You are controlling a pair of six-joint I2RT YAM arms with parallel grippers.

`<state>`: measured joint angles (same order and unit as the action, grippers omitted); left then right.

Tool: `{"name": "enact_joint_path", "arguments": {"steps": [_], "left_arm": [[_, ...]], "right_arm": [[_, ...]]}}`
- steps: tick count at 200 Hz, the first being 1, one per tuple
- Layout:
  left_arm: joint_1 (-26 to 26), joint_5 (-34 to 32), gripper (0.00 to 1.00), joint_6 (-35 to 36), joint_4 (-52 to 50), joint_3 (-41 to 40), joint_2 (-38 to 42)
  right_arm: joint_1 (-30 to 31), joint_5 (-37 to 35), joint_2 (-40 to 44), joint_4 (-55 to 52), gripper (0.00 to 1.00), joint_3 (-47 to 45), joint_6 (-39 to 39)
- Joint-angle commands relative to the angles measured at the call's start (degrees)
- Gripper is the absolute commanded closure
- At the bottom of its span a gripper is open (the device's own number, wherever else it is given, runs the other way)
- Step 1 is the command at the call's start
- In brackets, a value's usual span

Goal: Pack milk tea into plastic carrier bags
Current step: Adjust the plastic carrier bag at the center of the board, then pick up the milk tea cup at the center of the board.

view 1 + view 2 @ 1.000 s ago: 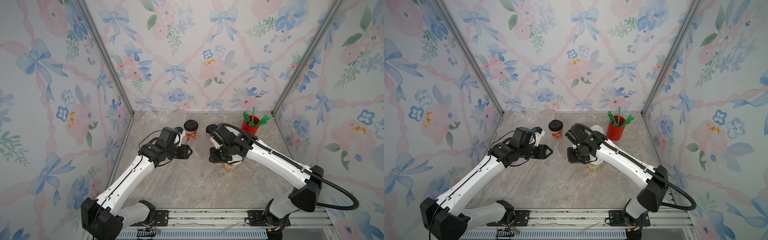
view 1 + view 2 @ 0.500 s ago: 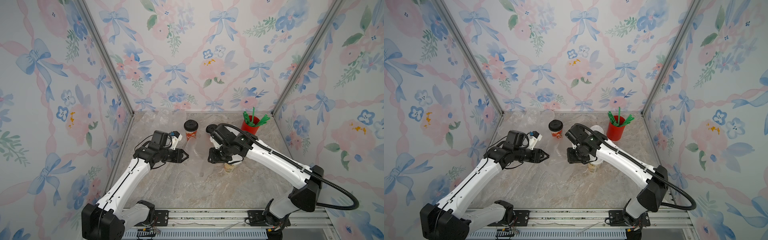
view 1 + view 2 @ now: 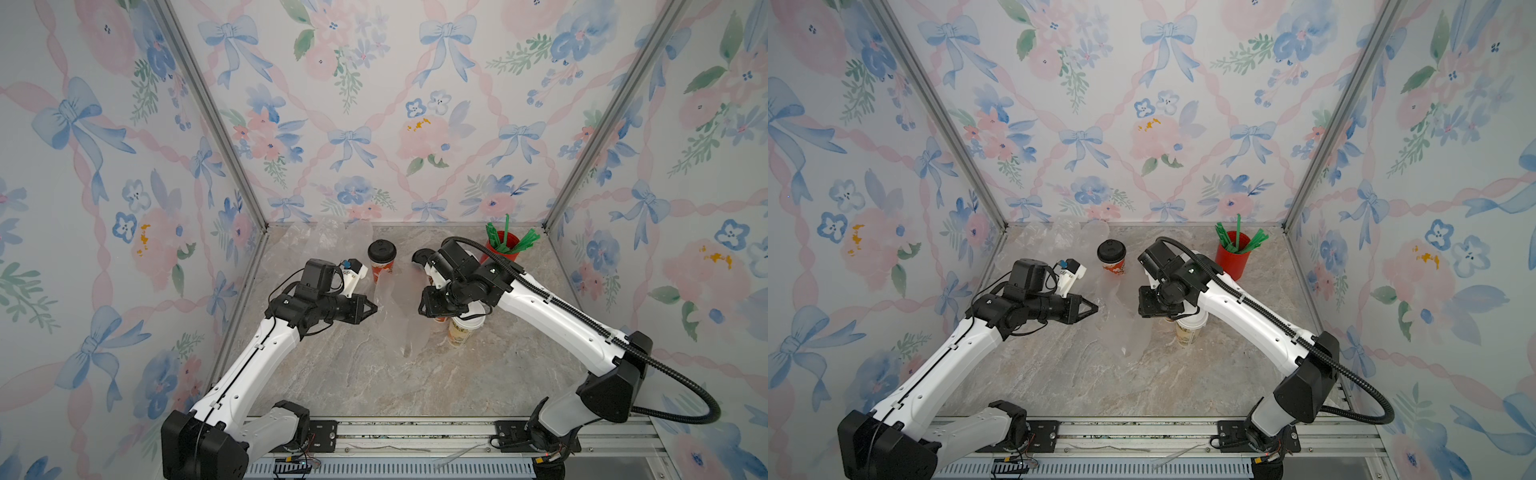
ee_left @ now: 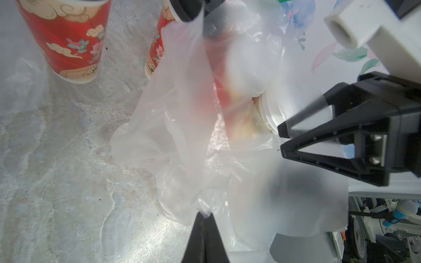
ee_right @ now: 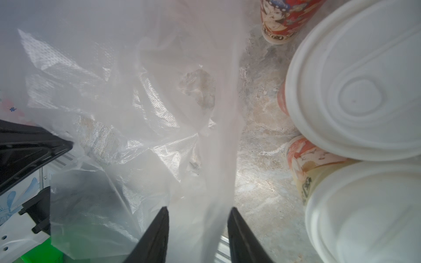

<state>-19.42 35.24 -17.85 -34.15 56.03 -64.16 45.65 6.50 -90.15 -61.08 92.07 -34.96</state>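
Observation:
A clear plastic carrier bag [image 3: 399, 320] [image 3: 1121, 324] stands crumpled between my two grippers. My left gripper [image 3: 372, 308] [image 3: 1095, 308] [image 4: 205, 215] is shut, pinching the bag's edge [image 4: 182, 141]. My right gripper [image 3: 426, 308] [image 3: 1143, 309] [image 5: 198, 213] is open on the bag's other side, with a strip of bag film [image 5: 218, 159] hanging between its fingers. A black-lidded milk tea cup [image 3: 381, 258] [image 3: 1112, 258] [image 4: 68, 41] stands behind the bag. Three white-lidded cups [image 5: 355, 91] [image 5: 369, 216] stand under my right arm, one showing in both top views [image 3: 464, 330] [image 3: 1188, 330].
A red cup of green straws [image 3: 503, 249] [image 3: 1233, 253] stands at the back right. More clear bags [image 3: 324, 232] lie against the back wall at the left. Another black-lidded red cup [image 4: 159, 45] stands close behind my right wrist [image 3: 420, 255].
My left gripper has closed on the bag's edge, and its wrist has drawn back to the left. The right jaws have opened a little wider. The right arm has hardly moved.

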Motion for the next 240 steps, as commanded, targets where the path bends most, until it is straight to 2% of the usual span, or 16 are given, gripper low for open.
{"name": "enact_joint_path", "arguments": {"steps": [1, 51, 86, 102, 119, 136, 156, 195, 240], "left_arm": [[0.2, -1.8, 1.00, -0.6, 1.0, -1.1, 0.8], [0.2, -1.9, 1.00, -1.3, 1.2, -0.6, 1.0], [0.3, -1.5, 1.00, -2.1, 1.8, -0.5, 0.9], [0.2, -2.0, 0.89, -2.7, 2.1, -0.3, 0.8], [0.3, -2.6, 0.73, -2.8, 2.1, 0.1, 0.5], [0.1, -2.7, 0.69, -2.6, 2.1, 0.4, 0.1], [0.1, -2.3, 0.73, -2.5, 2.4, 0.6, -0.3], [-0.3, -1.8, 0.73, -3.0, 3.4, -0.2, -0.3], [-1.0, -1.0, 0.87, -3.0, 4.1, -0.7, -1.1]], "right_arm": [[-0.9, 0.5, 2.0, -2.5, 0.54, 2.0, 2.1], [-2.5, -0.8, 3.7, -5.5, 0.49, 4.6, 4.6], [-2.8, -5.0, 3.9, -9.6, 0.46, 6.9, 6.0], [-2.8, -6.1, 4.1, -10.9, 0.42, 7.2, 6.4], [-2.9, -7.0, 4.5, -11.4, 0.38, 7.3, 6.3], [-3.2, -7.2, 5.0, -12.0, 0.35, 7.6, 6.1], [-3.7, -8.5, 5.4, -14.2, 0.33, 8.1, 5.6], [-4.8, -12.6, 8.7, -17.8, 0.30, 5.4, 4.0], [-8.0, -11.9, 11.6, -14.5, 0.22, -2.4, 3.0]]}}
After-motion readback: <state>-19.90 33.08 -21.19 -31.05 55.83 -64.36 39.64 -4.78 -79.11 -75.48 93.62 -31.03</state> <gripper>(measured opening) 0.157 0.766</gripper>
